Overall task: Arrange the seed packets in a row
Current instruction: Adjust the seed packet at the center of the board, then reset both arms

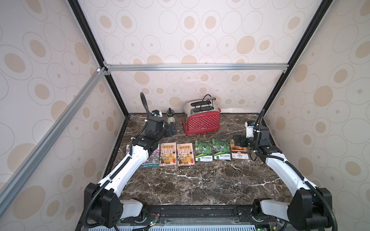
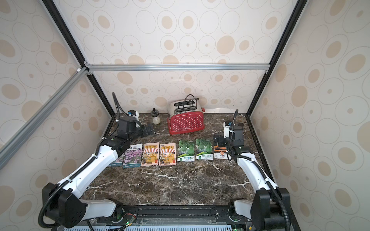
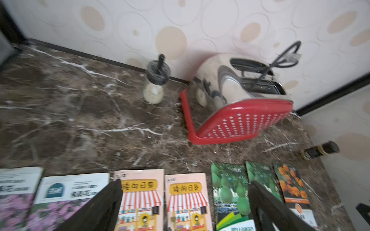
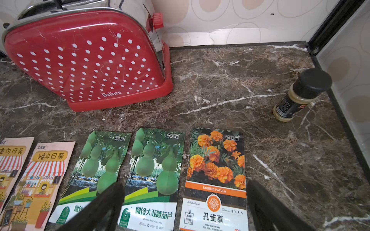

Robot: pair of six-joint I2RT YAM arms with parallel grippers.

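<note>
Now both arms reached forward; left gripper (image 1: pixel 170 130) and right gripper (image 1: pixel 239 141) hovered near far edge of seed packets (image 1: pixel 185 154), jaws wide apart, empty. Packets lay in row on table (image 1: pixel 200 186), before toaster (image 1: pixel 202 122).

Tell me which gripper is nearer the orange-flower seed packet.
Right. The right gripper hangs open at the orange-flower seed packet's far edge, overlapping it in both top views. The left gripper, also open, is behind the shop-drawing packets, toward the row's other end.
</note>
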